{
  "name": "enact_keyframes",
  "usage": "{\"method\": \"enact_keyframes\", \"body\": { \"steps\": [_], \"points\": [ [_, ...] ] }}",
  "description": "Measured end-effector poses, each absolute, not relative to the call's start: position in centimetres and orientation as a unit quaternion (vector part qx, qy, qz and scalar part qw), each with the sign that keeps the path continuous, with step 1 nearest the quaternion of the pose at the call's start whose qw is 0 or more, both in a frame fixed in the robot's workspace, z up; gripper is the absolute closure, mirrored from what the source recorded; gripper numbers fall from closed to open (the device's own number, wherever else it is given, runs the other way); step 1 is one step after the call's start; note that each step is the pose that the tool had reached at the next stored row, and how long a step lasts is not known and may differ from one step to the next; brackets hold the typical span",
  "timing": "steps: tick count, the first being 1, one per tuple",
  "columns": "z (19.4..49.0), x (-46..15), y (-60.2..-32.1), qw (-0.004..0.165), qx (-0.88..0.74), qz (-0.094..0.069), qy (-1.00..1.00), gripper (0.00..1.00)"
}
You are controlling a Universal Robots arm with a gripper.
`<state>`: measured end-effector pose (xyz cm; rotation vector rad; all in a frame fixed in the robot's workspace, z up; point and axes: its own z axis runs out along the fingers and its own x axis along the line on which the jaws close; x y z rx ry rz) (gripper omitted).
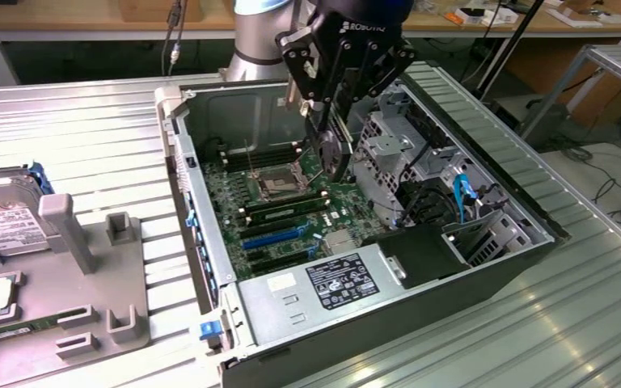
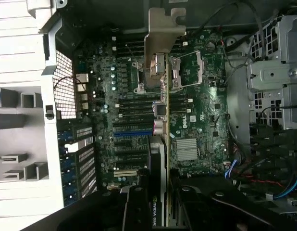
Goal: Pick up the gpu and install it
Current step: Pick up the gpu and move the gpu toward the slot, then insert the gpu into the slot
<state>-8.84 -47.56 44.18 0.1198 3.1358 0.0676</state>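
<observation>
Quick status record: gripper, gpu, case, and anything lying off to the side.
gripper: shut on the gpu, above the open computer case
gpu: held on edge above the motherboard, silver bracket at one end, not in a slot
motherboard: exposed, blue slot free
computer case: lying on its side, cover off
hard drive: outside the case, at the exterior view's left

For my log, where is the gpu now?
The tool holds the gpu upright above the open case, over the motherboard, on the exterior view's right of the processor socket.
</observation>
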Motion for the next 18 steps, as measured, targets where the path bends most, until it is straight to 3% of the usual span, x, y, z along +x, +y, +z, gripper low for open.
{"method": "enact_keyframes", "body": {
  "steps": [18],
  "points": [
    [44.18,-8.79,-47.56,0.001,0.004,0.022,1.0,0.73]
  ]
}}
